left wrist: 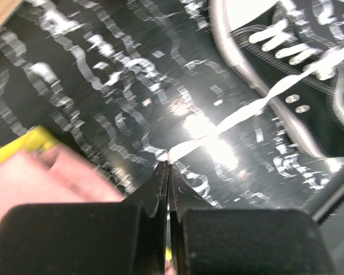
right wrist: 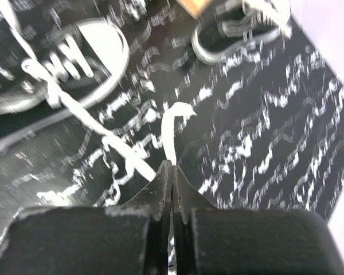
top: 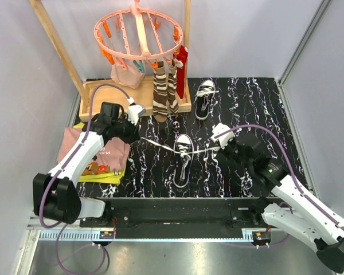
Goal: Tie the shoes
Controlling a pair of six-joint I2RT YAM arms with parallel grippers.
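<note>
A small black sneaker (top: 183, 159) with white toe cap lies mid-table, toe toward the back; its white laces stretch out to both sides. It also shows in the left wrist view (left wrist: 298, 86) and the right wrist view (right wrist: 51, 74). A second sneaker (top: 204, 98) lies farther back, also in the right wrist view (right wrist: 241, 28). My left gripper (top: 139, 134) is shut on the left lace (left wrist: 241, 114), left of the shoe. My right gripper (top: 221, 146) is shut on the right lace (right wrist: 171, 129), right of the shoe.
A wooden rack base (top: 103, 94) stands at the back left with a pink peg hanger (top: 139, 34) and brown striped socks (top: 163, 94) hanging. Pink and yellow cloths (top: 94, 160) lie at the left edge. Grey walls close the sides.
</note>
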